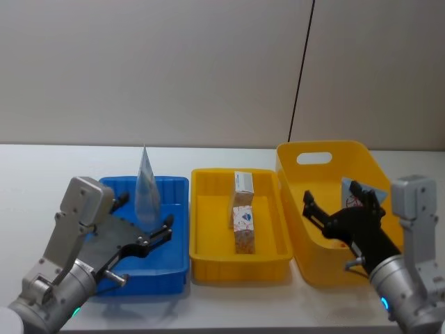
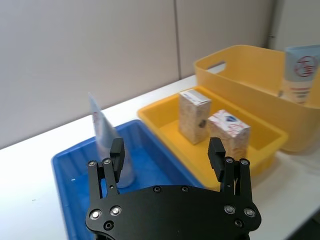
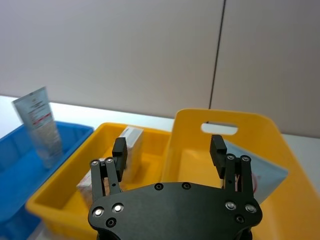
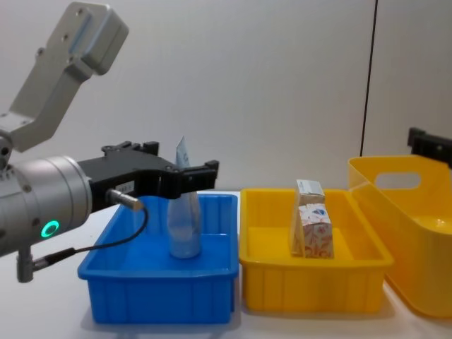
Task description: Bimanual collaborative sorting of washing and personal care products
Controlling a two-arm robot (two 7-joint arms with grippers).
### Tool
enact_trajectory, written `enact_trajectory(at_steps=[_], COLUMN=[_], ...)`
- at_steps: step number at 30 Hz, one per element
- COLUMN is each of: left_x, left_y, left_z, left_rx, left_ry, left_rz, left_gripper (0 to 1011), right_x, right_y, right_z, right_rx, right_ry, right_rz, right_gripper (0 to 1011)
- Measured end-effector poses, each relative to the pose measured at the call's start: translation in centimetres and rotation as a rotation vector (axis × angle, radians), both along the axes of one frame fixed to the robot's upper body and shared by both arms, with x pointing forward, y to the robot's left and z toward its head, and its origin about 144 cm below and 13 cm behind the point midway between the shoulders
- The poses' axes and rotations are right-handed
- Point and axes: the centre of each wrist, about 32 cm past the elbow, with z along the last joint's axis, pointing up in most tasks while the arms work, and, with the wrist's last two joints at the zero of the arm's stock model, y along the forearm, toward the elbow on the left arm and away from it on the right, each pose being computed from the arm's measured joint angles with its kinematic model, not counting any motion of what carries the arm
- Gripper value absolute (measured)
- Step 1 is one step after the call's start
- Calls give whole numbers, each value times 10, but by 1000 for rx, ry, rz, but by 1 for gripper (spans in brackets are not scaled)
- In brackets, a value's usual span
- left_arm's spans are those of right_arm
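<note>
Head view: tube upright in blue bin, cartons in yellow tray.

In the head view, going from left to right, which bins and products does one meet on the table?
Blue plastic bin holding an upright pale-blue squeeze tube → shallow yellow plastic bin holding two small cartons → deep yellow handled bin holding a second tube.

Red print on squeeze tube unreadable, carton logo illegible, no readable text
</note>
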Motion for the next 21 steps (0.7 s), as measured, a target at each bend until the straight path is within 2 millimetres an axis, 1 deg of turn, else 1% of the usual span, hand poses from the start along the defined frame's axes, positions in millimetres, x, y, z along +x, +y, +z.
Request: enact_trajectory(at_steps=[3, 4, 10, 14, 21], left_x=[-2, -3, -6, -7, -7], left_y=[0, 0, 1, 1, 1], left_z=[-4, -5, -10, -12, -12], left_rx=[13, 15, 32, 38, 39], left_ry=[-25, -32, -74, -89, -92], left_rz=[36, 46, 102, 121, 124], left_gripper=[1001, 1001, 1001, 1001, 1001], right_x=[-12, -12, -27, -31, -31], right_y=[4, 4, 10, 11, 12], right_z=[-4, -4, -8, -9, -9], right_rx=[-1, -1, 2, 3, 3], right_ry=[14, 14, 33, 39, 40], right_rz=[28, 28, 65, 74, 76], right_gripper=[1002, 1002, 1002, 1002, 1002])
